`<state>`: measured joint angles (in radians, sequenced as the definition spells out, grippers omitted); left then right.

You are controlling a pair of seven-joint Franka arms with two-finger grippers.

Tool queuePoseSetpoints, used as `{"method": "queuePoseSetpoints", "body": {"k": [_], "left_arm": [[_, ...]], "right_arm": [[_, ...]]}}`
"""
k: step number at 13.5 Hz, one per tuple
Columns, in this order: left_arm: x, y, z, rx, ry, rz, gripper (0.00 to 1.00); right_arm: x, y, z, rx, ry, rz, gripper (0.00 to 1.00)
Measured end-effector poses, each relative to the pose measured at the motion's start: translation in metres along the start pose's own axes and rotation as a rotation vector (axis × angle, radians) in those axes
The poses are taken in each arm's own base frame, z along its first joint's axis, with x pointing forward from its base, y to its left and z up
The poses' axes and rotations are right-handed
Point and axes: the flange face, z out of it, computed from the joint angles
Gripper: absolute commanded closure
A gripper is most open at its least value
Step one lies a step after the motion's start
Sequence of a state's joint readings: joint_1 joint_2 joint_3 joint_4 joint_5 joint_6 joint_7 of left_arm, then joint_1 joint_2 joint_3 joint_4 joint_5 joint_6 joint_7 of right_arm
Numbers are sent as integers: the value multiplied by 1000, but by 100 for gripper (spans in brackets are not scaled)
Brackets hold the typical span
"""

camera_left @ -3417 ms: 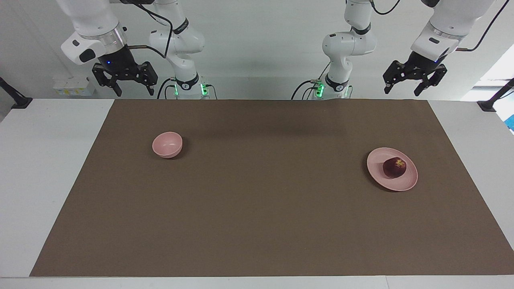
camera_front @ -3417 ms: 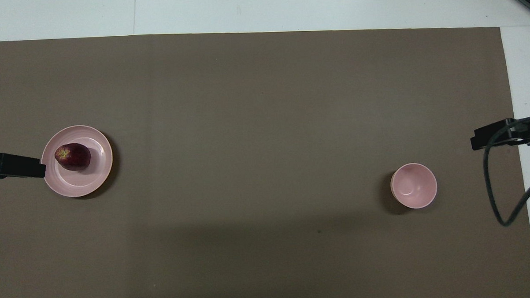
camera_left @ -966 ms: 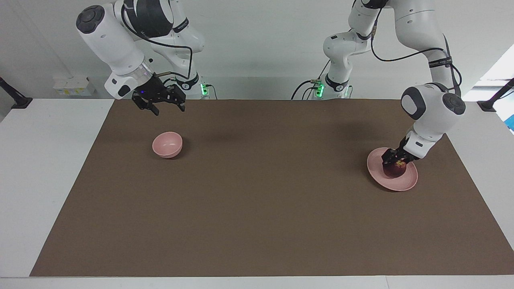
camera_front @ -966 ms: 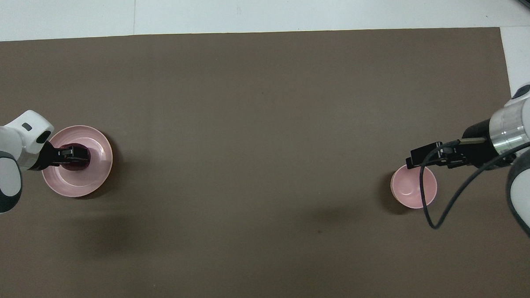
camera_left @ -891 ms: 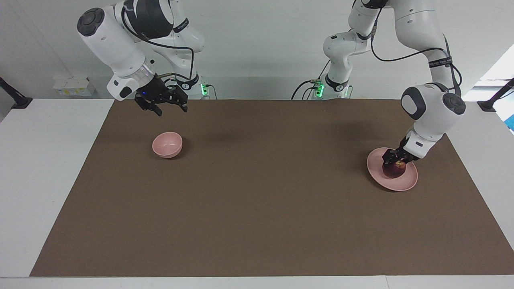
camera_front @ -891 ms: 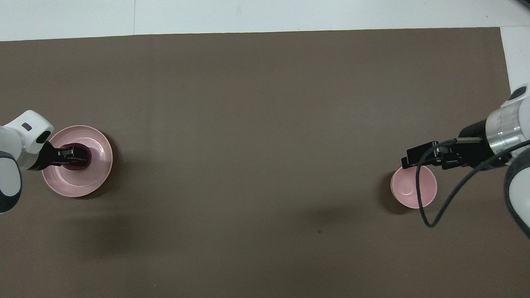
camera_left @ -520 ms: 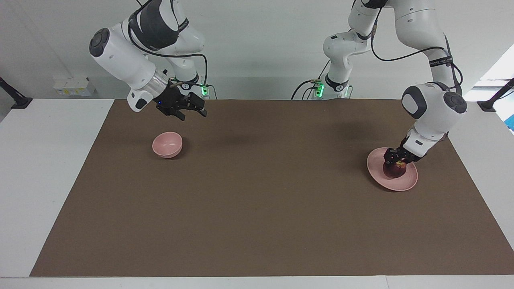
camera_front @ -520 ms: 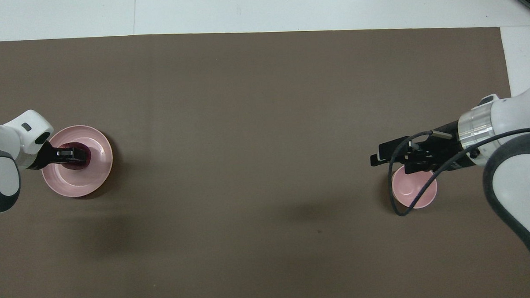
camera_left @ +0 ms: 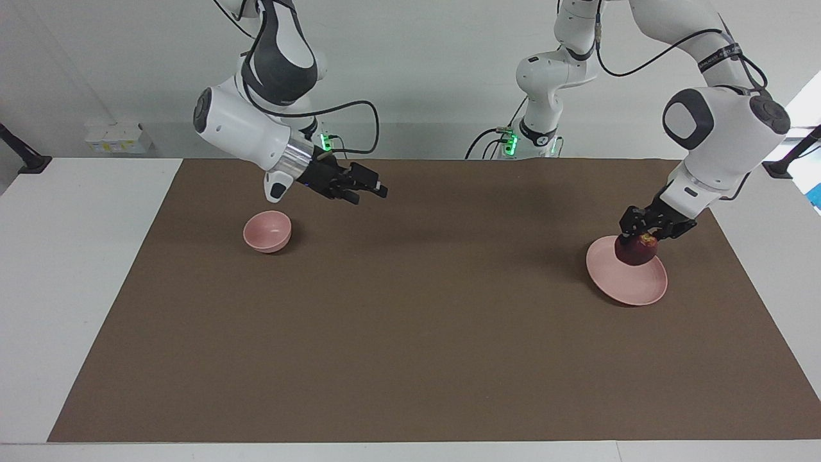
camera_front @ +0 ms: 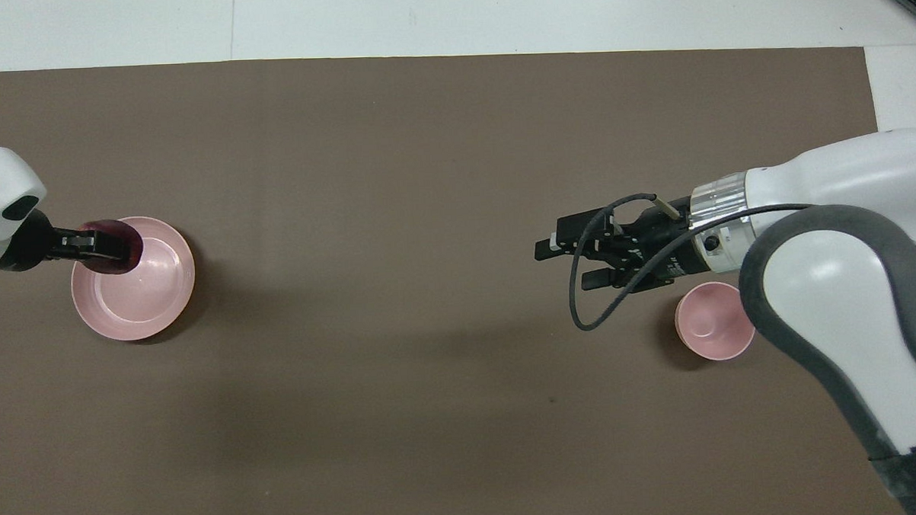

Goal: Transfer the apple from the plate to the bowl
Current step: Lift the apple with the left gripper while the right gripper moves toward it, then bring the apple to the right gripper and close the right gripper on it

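Facing view: the left tool (camera_left: 648,230) is clenched on the small round dark red apple (camera_left: 635,251) with a yellowish patch at its top, holding it lifted just above the flat round pale pink plate (camera_left: 632,285), over the plate's edge farther from the robots. That plate sits on the brown-covered tabletop (camera_left: 423,321) toward the left arm's end. The small deep pale pink bowl (camera_left: 267,231) stands empty toward the right arm's end, well apart from the plate. The right tool (camera_left: 362,189), fingers spread and holding nothing, hangs over bare covering beside the bowl, pointing toward the table's middle.

Overhead view: the apple (camera_front: 107,241) shows in the left tool (camera_front: 96,243) over the plate's (camera_front: 151,299) rim; the dish is bare. The right tool (camera_front: 572,263) is released beside the bowl (camera_front: 712,332).

Judged from this, the pick-up is done; what is left is the long carry, perhaps a handover, and release into the bowl.
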<state>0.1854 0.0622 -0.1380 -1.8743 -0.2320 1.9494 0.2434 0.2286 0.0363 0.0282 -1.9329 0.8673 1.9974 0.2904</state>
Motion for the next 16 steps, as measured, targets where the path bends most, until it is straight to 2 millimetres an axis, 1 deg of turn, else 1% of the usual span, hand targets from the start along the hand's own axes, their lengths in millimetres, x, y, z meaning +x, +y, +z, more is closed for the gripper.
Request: {"method": "queuePoseSetpoints", "body": {"k": [2,3,6,7,9,10,12,14,16], "left_arm": [[3,26,0,-88,16,19,100],[5,40,2,-134,20,25,100],[4,84,8,-290,5,43,100],[2,99,8,-335,-5,57,100],[-5,135,4,-390,-29,101,100],[-10,154,4,-401,-42,127,100],[-16,182,6,-428,-57,156,100],[-21,201,9,-470,-66,165,100],[-25,219,10,-518,-74,165,100]], "right_arm": [[-14,-20,20,9,21,89,0],[-19,-26,26,11,20,142,0],[-28,-36,33,19,25,305,0],[-30,-40,36,27,34,360,0],[-35,-51,39,42,41,508,0],[-35,-56,39,49,40,589,0],[-32,-63,39,58,37,704,0],[-26,-64,44,57,34,789,0],[-23,-67,54,50,28,820,0]]}}
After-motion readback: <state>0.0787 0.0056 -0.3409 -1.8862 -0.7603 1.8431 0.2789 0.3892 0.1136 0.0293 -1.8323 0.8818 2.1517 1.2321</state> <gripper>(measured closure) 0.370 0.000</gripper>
